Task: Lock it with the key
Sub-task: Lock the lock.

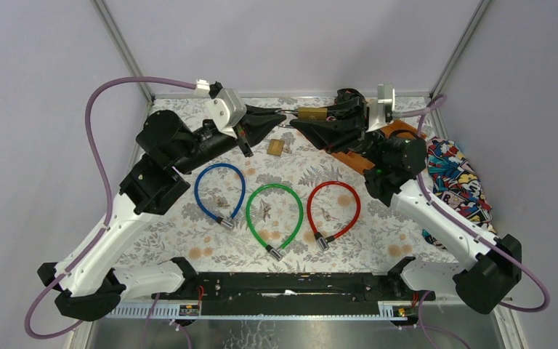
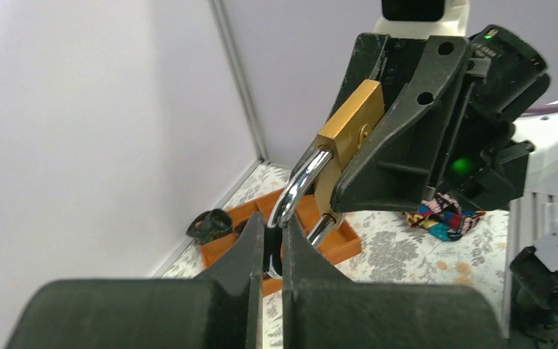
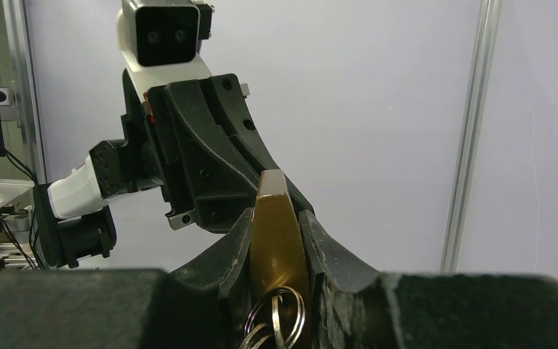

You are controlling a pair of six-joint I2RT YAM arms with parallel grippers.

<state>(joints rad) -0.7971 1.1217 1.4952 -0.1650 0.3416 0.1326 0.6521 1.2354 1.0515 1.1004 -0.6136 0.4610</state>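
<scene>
Both arms reached toward the far edge of the floral-patterned bench (image 1: 382, 231), their hands raised and facing each other above it. The right hand (image 3: 276, 218) clamped the flat sides of the brass padlock (image 2: 352, 120), holding it in the air with a silver key ring (image 3: 280, 320) hanging from its lower end. The steel shackle (image 2: 298, 182) pointed at the left hand (image 2: 275, 234), whose fingers (image 2: 251, 251) were drawn almost together at the shackle's bend, leaving only a narrow slit. Whether they pinched it I could not tell.
</scene>
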